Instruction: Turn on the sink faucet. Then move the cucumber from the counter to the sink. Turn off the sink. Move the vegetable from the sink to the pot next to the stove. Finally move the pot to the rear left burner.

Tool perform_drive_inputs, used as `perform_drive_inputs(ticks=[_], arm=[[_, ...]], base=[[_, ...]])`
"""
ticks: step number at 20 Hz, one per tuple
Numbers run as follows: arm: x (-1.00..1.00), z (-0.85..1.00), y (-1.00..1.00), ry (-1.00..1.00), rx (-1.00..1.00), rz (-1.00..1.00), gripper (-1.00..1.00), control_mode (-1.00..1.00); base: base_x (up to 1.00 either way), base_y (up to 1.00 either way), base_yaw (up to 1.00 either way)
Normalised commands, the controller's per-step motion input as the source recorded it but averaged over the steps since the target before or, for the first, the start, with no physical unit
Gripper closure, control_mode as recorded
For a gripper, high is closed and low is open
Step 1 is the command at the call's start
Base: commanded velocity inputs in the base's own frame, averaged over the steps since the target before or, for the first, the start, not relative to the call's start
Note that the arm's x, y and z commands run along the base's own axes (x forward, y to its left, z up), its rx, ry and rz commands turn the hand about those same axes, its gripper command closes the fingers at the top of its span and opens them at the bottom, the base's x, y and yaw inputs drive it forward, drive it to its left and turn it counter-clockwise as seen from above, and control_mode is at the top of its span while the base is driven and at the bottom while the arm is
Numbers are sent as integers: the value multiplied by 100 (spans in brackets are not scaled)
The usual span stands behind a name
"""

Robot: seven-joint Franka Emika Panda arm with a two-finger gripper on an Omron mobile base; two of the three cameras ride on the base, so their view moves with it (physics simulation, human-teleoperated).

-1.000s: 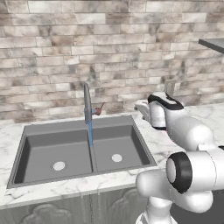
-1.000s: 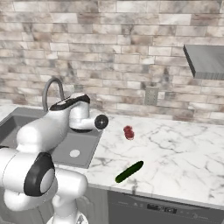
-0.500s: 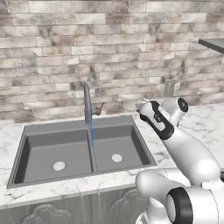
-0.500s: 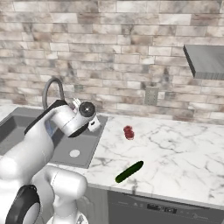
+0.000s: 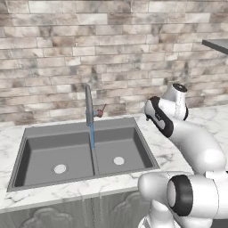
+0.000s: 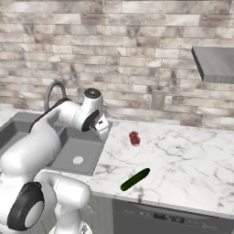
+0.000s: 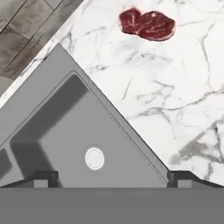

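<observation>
Cucumber (image 6: 135, 179) is seen lying flat on the counter (image 6: 192, 155), near its front edge and well to the right of the sink (image 6: 68, 151), with nothing touching it. A thin blue stream is seen falling from the sink faucet (image 5: 89, 105) into the sink, beside the divider between the two basins. A red piece of raw meat (image 6: 134, 138) is seen resting on the marble between the cucumber and the brick wall (image 6: 137, 59), also apart from the cucumber. The gripper (image 7: 112, 177) is held above the right basin's corner, where sink and counter meet, and is kept spread wide with nothing between its fingertips (image 7: 43, 178). In the hand view the round pale drain (image 7: 94, 158) is seen just above the fingertips, with the meat far up on the marble.
</observation>
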Motion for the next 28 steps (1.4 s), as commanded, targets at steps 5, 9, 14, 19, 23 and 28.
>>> perform_drive_inputs(ticks=[5, 9, 14, 19, 23, 28], arm=[[-34, -59, -56, 29, -4, 0, -100, -100], [-48, -80, -63, 14, 0, 0, -100, -100], [-53, -68, -65, 11, 0, -3, -100, -100], [-43, -57, -58, 11, 0, -3, -100, -100], [-31, -40, -38, 4, 0, -4, -100, -100], [-6, -12, -30, 5, 0, -6, -100, -100]], base=[[0, 0, 0], [0, 0, 0], [0, 0, 0], [0, 0, 0], [0, 0, 0], [0, 0, 0]])
